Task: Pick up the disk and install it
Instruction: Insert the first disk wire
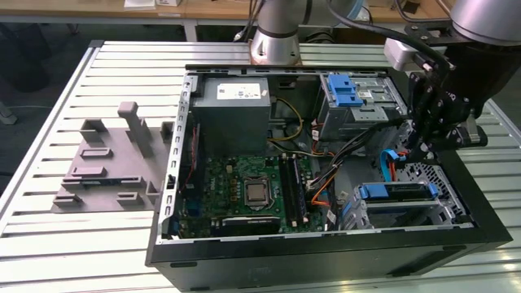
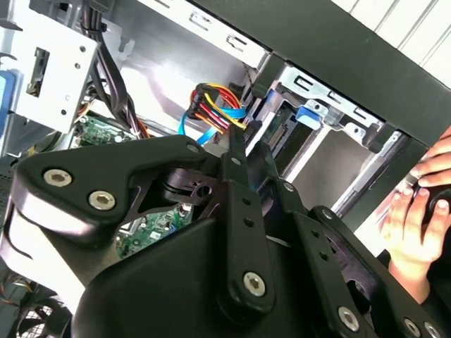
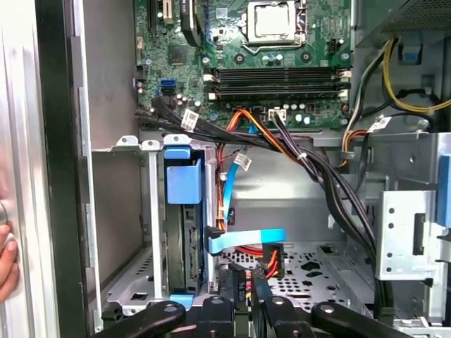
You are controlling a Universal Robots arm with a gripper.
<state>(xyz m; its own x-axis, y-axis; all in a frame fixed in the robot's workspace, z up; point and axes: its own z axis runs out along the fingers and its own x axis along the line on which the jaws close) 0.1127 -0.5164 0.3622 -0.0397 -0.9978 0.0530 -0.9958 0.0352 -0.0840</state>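
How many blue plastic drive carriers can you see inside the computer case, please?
2. The upper blue carrier sits on the drive bay beside the grey power-supply box. The lower blue carrier sits in the metal cage at the exterior view's right. Others may be hidden.

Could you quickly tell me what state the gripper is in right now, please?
Gripper: part open, holding nothing, inside the computer case above the disk.

The computer case (image 1: 326,256) fills the exterior view's centre and right; a moulded tray (image 1: 106,165) lies on the table (image 1: 49,244) at its left
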